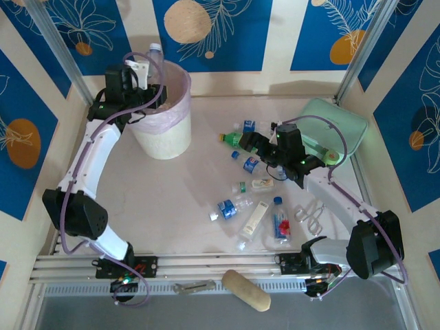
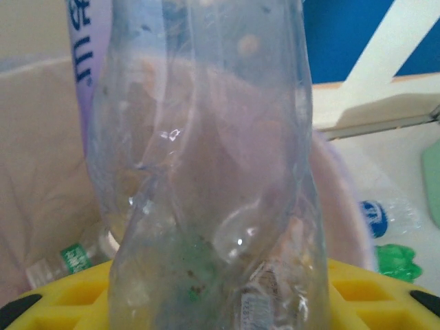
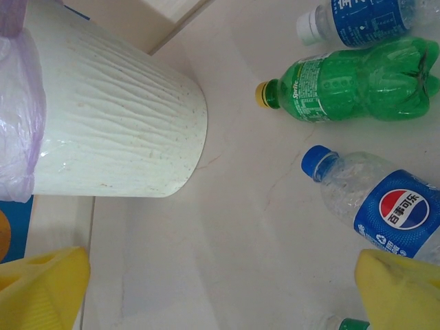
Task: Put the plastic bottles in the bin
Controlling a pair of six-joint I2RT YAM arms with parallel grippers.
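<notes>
We see the left jaws closed on a clear bottle (image 2: 206,172), crumpled and held upright over the far rim of the bin (image 1: 168,134), its cap (image 1: 155,47) poking above the pink bag (image 1: 181,84). The bin stands toward the far left corner of the bench (image 1: 179,199), and a green-labelled bottle (image 2: 70,259) lies inside it. The right jaws hang wide open and grip nothing, low over the bench right of its middle and facing the bin, with yellow pads (image 3: 45,289) at either side of the wrist view. Just beside them lie a Sprite bottle (image 3: 357,79), a Pepsi bottle (image 3: 395,210) and a blue-labelled bottle (image 3: 364,17). Nearer the front edge lie a cream-labelled bottle (image 1: 254,218) and a red-labelled bottle (image 1: 280,224), close together. A mint-green tray (image 1: 340,124) sits in the far right corner.
</notes>
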